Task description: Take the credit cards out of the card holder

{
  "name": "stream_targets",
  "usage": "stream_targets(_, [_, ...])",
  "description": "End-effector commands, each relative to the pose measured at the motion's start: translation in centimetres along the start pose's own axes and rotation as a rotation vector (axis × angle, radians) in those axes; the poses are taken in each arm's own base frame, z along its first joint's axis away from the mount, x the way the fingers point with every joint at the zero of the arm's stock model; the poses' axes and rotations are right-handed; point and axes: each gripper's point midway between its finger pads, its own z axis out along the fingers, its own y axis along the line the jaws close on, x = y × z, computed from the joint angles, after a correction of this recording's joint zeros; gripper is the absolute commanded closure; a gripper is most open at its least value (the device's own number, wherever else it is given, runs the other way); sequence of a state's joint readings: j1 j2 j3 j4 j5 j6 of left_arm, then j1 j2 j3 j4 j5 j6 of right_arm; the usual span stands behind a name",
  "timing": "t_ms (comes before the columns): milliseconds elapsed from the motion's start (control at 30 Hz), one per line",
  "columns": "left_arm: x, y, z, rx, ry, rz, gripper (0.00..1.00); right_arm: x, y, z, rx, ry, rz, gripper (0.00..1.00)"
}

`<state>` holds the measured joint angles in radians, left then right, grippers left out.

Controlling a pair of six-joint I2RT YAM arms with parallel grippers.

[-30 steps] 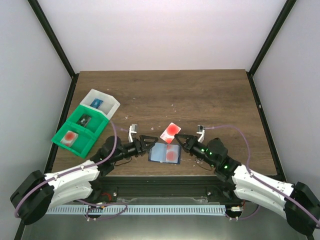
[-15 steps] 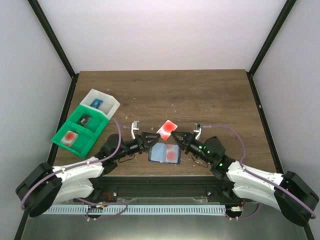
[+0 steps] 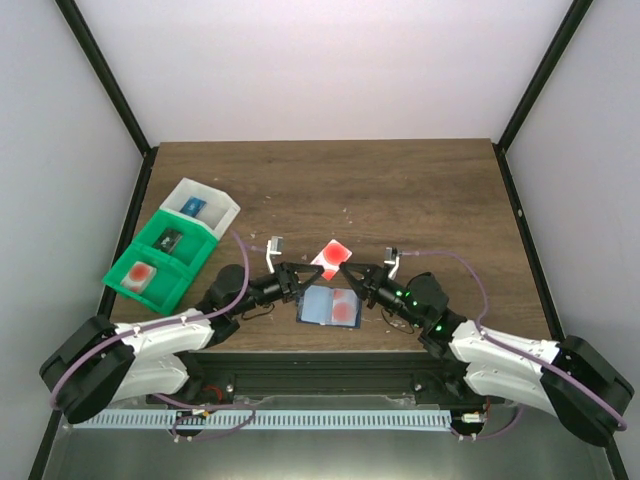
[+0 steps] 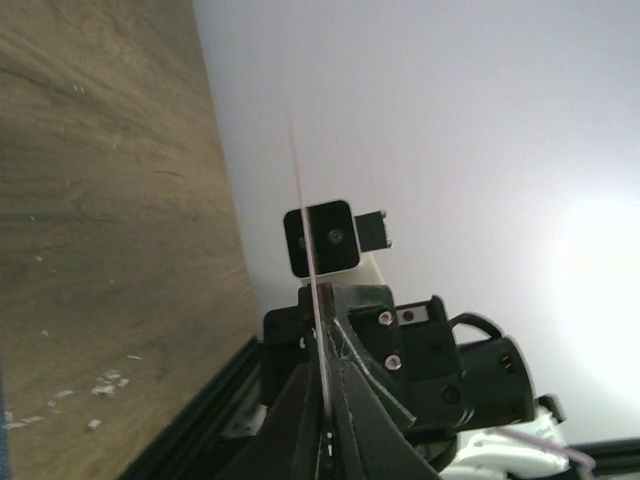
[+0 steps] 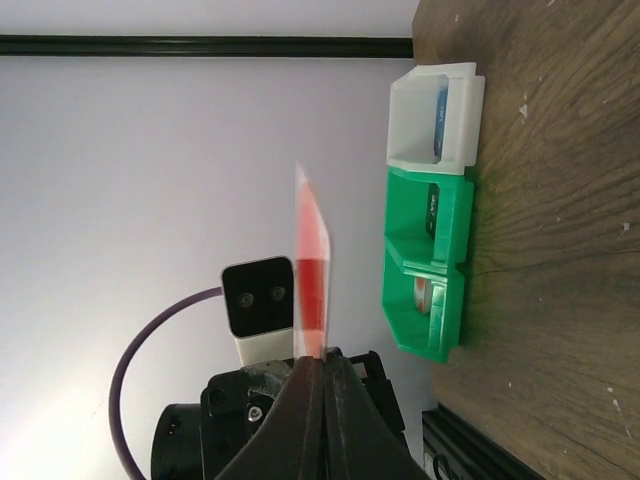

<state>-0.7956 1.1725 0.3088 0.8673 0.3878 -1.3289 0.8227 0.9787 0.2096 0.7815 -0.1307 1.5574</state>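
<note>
While my two arms reach in from the near edge, the table (image 3: 420, 200) beneath them shows as a dark brown board with a wood grain, speckled with a few pale flecks. Plain white walls (image 3: 320, 70) close it in, with black frame posts (image 3: 105, 75) at the corners.

At the left edge sit two plastic containers, touching. The white bin (image 3: 225, 215) lies farther back and holds a small blue item (image 3: 195, 206). The green bin (image 3: 190, 272) in front of it has two compartments: the rear one holds a small dark item (image 3: 172, 239), and the near one holds a pale card (image 3: 140, 272) with a red blotch.

The card holder (image 3: 316, 305) lies open and flat at the near middle of the table, between my wrists. Its left panel is light blue and its right panel is a clear sleeve. A second credit card (image 3: 345, 307), pale with a red-orange smear, lies in the right panel.

Above the holder's far edge, clear of the table, the credit card (image 3: 331, 256) hangs tilted. It is thin, stiff and rectangular, pinkish-white with a red blotch. My right gripper (image 5: 311, 365) is clamped on one edge of it, fingers pressed together with the card standing out from their tips. My left gripper (image 3: 305, 284) meets the card from the other side. Its wrist camera sees the card edge-on as a thin line running between the fingers, but I cannot tell whether they press on it or only flank it.
</note>
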Motion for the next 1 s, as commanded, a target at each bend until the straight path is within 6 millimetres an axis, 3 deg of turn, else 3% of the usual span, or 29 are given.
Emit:
stream_targets(0, [-0.3, -1.5, 0.0, 0.058, -0.010, 0.030, 1.00, 0.5, 1.2, 0.2, -0.035, 0.020, -0.001, 0.99])
stream_targets(200, [-1.1, -1.1, -0.2, -0.022, -0.039, 0.083, 1.00, 0.6, 0.4, -0.1, -0.013, 0.025, -0.021, 0.96])
stream_targets(300, [-1.9, -0.7, -0.7, -0.075, -0.056, 0.128, 1.00, 0.9, 0.6, -0.1, -0.007, 0.039, -0.058, 0.69])
stream_targets(400, [-3.3, 0.2, -2.2, -0.120, -0.075, 0.119, 1.00, 1.0, 0.6, -0.5, 0.008, 0.045, -0.097, 0.50])
stream_targets(533, [-6.1, 1.5, -4.8, -0.239, -0.100, 0.145, 1.00, 0.7, 0.2, -1.1, 0.050, 0.030, -0.159, 0.35])
stream_targets(700, [-10.1, 2.1, -8.8, -0.393, -0.130, 0.208, 1.00, 0.8, 0.7, -1.4, 0.106, 0.042, -0.285, 0.27])
stream_targets(967, [-15.7, 3.4, -15.2, -0.547, -0.214, 0.136, 1.00, 0.6, 1.2, -2.0, 0.110, 0.039, -0.402, 0.26])
